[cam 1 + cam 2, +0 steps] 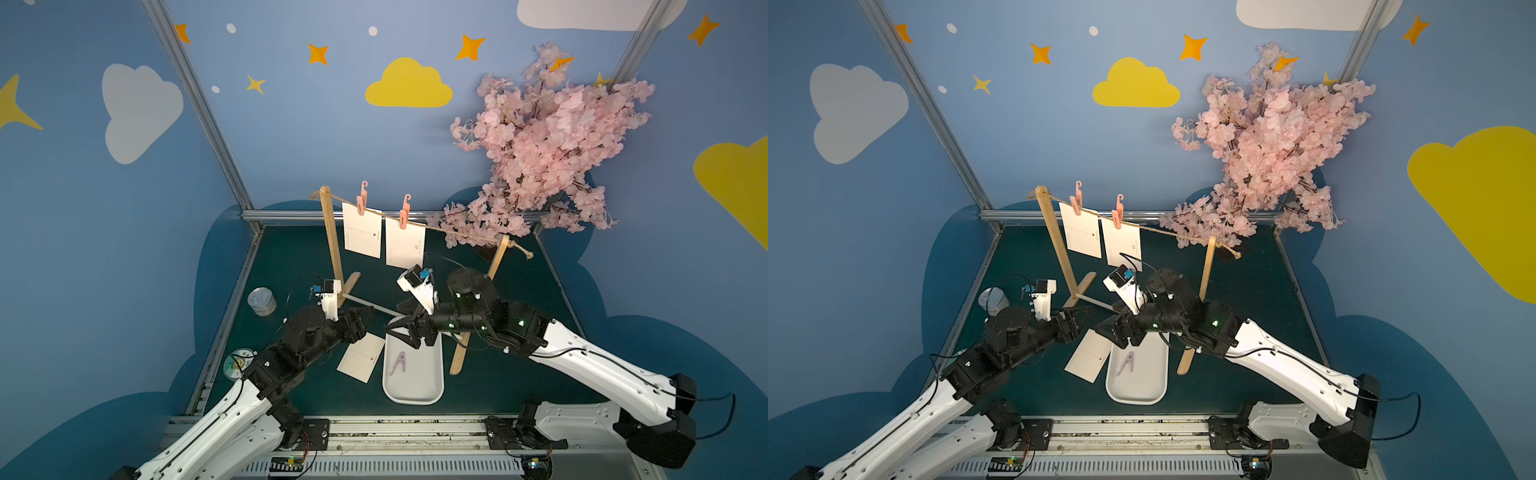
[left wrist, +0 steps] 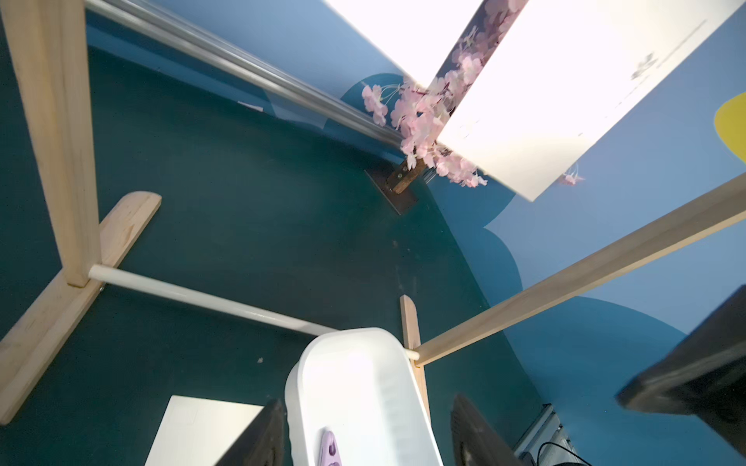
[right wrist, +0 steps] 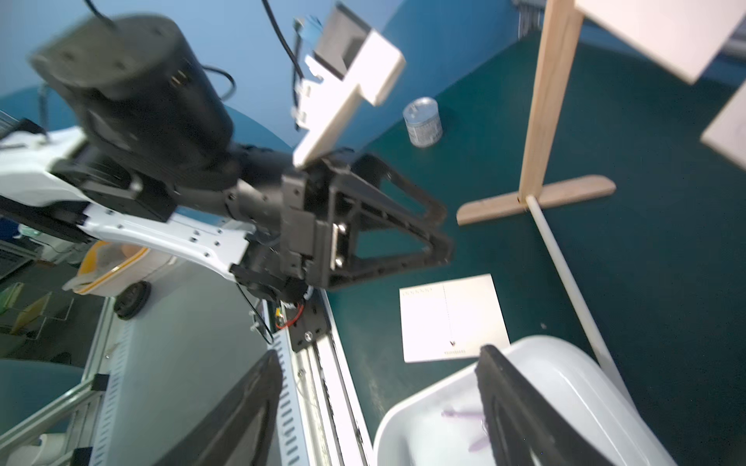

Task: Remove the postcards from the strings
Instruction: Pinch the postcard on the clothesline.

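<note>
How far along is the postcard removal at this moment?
Done: one postcard lies on the mat beside the white tray, a purple clothespin inside. In hand: nothing; both arms' jaws stand open and empty. Left: two postcards hang from the twine under pink clothespins.

The twine [image 1: 343, 200] is thin and tan, with frayed, knotted ends. It stretches between the tops of the left post [image 1: 332, 237] and the right post [image 1: 496, 257], over the back half of the tabletop [image 1: 519, 332]. Two white postcards hang from it side by side near the left post, each pinched at its top edge by a pink clip [image 1: 361, 199]. The left card [image 1: 362, 230] and the right card [image 1: 405, 245] both hang upright and show a thin printed line and a small dark logo. A third postcard [image 1: 360, 356] lies flat with its printed face up, askew, near the tabletop's front edge and left of centre.
</note>
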Available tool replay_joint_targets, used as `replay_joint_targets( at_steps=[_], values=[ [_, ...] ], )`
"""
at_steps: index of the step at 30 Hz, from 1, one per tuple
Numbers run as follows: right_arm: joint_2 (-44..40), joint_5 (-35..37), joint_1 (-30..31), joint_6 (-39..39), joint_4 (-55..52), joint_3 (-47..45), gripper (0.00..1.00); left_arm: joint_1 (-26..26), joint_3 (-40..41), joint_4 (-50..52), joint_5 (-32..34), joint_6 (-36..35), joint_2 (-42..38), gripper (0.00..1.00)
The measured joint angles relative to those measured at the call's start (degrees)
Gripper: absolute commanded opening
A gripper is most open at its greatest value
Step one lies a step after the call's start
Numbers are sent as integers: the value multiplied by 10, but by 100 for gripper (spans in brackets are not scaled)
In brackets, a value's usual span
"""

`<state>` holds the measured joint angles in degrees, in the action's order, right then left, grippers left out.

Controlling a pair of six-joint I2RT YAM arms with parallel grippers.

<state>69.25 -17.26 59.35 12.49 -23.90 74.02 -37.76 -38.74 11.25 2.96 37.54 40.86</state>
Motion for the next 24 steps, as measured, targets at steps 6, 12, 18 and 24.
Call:
replay_joint_targets(
  at_steps=[6,12,18,24],
  values=[
    [23,-19,-1,-31,-23,155,80,1,-94,-19,-14,-45,52,72],
    [37,-31,-49,-48,-40,282,82,6,-165,-63,-49,-92,118,77],
    [60,-69,-146,-37,-47,366,83,22,-240,-75,-75,-133,192,84],
    [94,-114,-220,-17,-46,401,82,72,-269,-90,-125,-141,240,91]
  ],
)
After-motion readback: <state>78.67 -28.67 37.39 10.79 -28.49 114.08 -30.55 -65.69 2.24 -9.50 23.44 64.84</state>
